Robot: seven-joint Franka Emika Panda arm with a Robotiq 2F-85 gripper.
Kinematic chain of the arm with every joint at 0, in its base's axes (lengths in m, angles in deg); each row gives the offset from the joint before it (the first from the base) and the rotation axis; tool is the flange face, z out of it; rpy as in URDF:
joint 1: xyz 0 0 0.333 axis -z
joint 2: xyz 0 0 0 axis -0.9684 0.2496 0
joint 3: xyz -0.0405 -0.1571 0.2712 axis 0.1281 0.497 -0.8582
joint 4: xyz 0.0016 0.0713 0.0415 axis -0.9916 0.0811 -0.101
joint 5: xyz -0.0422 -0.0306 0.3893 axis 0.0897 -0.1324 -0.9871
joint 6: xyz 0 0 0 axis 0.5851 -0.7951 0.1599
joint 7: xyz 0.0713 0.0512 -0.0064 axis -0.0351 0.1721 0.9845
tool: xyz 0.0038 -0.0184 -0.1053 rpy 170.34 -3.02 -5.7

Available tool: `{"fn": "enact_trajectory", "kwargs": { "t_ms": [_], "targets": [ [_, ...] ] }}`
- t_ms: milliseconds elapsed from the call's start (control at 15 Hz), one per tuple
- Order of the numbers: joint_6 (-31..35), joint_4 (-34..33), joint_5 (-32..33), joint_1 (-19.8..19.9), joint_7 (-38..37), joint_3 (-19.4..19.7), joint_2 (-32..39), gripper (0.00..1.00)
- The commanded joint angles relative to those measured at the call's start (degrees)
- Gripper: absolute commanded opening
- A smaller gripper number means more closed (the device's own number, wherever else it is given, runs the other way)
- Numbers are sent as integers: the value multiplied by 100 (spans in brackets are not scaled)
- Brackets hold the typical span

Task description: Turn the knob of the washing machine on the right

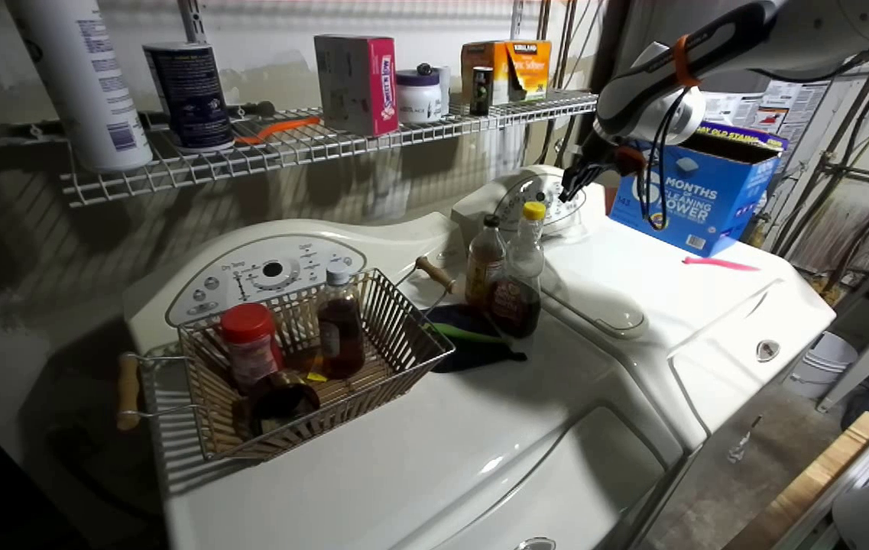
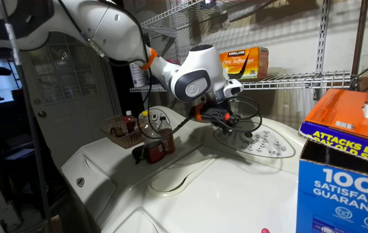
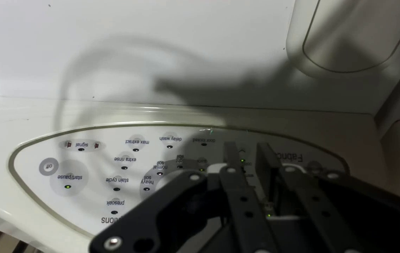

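The white washing machine [image 1: 595,263] shows in both exterior views, with its smooth lid [image 2: 222,194] and rounded console. Its knob [image 1: 541,197] is a small round dark dial ringed by printed marks; it also shows in an exterior view [image 2: 248,135]. In the wrist view, which is upside down, the knob [image 3: 166,179] is mostly hidden behind a finger linkage. My gripper [image 3: 246,144] is partly open and empty, with a narrow gap between the fingers. It hangs over the console beside the knob, in front of the Fabric label. In an exterior view my gripper [image 2: 226,130] is left of the knob.
A blue detergent box [image 1: 698,191] stands on the lid beside the console. Two bottles [image 1: 518,298] and a wire basket [image 1: 396,374] stand on the neighbouring machine with the wider oval console [image 1: 273,267]. A wire shelf [image 1: 251,160] runs above. Cables loop around the wrist.
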Motion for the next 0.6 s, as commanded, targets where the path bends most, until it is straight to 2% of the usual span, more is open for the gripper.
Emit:
{"fn": "enact_trajectory", "kwargs": {
  "t_ms": [0,533],
  "targets": [
    [179,-465,-88,281,177,-240,456,0],
    [389,-845,-53,661,341,-555,989,0]
  ]
}}
